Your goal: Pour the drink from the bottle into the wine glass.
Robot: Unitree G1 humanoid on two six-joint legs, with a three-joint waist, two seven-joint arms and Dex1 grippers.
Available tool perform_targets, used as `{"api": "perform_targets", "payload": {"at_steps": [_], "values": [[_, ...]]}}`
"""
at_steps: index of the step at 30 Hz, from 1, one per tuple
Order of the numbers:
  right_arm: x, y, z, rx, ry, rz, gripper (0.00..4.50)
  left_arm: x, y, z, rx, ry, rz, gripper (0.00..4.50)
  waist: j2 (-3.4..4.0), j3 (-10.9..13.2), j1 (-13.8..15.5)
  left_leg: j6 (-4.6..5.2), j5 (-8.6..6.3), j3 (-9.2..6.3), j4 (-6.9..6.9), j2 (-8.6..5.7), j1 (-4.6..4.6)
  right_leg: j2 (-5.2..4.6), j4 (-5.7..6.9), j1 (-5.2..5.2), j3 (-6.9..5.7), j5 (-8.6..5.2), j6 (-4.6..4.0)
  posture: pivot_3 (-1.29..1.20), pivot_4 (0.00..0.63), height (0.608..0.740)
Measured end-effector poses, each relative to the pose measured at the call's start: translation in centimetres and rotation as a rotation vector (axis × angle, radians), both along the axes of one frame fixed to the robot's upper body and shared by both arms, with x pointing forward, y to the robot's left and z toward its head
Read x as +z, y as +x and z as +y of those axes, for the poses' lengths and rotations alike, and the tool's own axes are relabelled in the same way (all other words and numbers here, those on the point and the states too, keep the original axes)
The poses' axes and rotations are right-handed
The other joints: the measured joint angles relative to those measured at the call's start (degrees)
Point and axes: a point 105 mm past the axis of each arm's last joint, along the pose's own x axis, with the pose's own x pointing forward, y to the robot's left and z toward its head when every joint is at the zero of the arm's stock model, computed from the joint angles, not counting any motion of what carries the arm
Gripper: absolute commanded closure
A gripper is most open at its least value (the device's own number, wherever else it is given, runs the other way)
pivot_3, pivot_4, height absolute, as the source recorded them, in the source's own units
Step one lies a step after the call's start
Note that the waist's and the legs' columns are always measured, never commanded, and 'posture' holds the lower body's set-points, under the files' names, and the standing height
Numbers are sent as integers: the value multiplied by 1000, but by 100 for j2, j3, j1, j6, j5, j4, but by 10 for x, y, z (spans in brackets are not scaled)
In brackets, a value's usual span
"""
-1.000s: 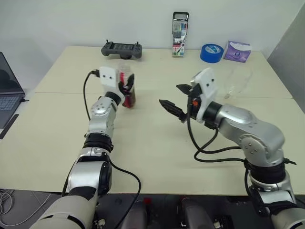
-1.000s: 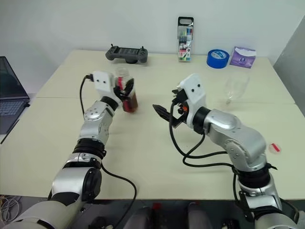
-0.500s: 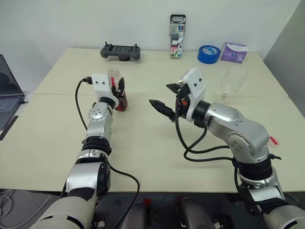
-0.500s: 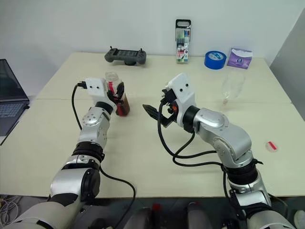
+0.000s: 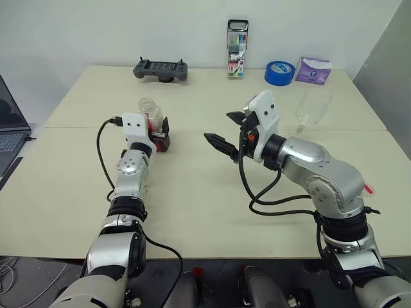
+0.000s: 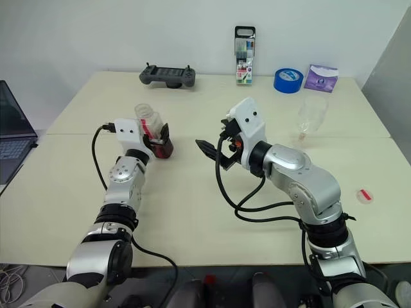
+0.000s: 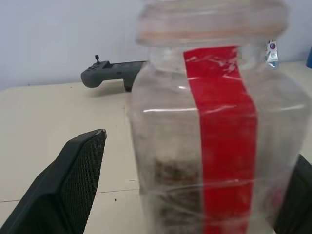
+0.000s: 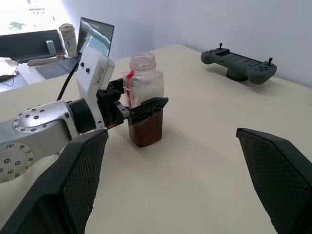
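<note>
light: bright, even, indoor | shadows: soft, faint | blur: bottle [image 7: 209, 141] close-up soft | glare: none

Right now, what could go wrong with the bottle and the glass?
The bottle has no cap on, so a bump from the left gripper, whose fingers sit on either side of it, could tip it and spill the drink. The wine glass stands far across the table beyond the right gripper; its thin stem looks easy to knock over.
</note>
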Motion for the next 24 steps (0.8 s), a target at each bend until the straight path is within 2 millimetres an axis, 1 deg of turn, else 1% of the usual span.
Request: {"api": "perform_targets", "payload": {"at_steps": [6,9,15,19,22,24], "values": [[1,4,-5,-25,5,-3,0,-14,-11,4,-4,-5,46,29,0,0,-2,0,0,1,0,2,1,0,0,0,1,0,0,0,150,740],[2,5,-6,-33,2,-14,0,-24,-18,3,-4,-10,77,29,0,0,1,0,0,0,0,2,0,0,0,0,1,0,0,0,150,740],[2,6,-8,-43,0,-23,0,-35,-36,-3,-18,-29,108,29,1,0,2,0,0,2,0,3,1,-1,0,1,3,0,0,0,150,740],[2,9,-11,-53,-6,-27,0,-46,-48,-11,-36,-52,146,29,1,-1,6,0,0,3,1,3,1,-1,0,1,4,0,-1,0,150,740],[0,11,-19,-80,-9,-33,0,-51,-60,-17,-53,-33,167,29,0,-1,7,0,0,2,1,4,0,-2,-1,2,7,0,-1,0,150,740],[-4,14,-31,-114,0,-25,0,-54,-70,-16,-48,-23,178,29,0,-2,9,0,0,4,0,5,1,-2,-3,4,9,0,-1,0,150,740]]}}
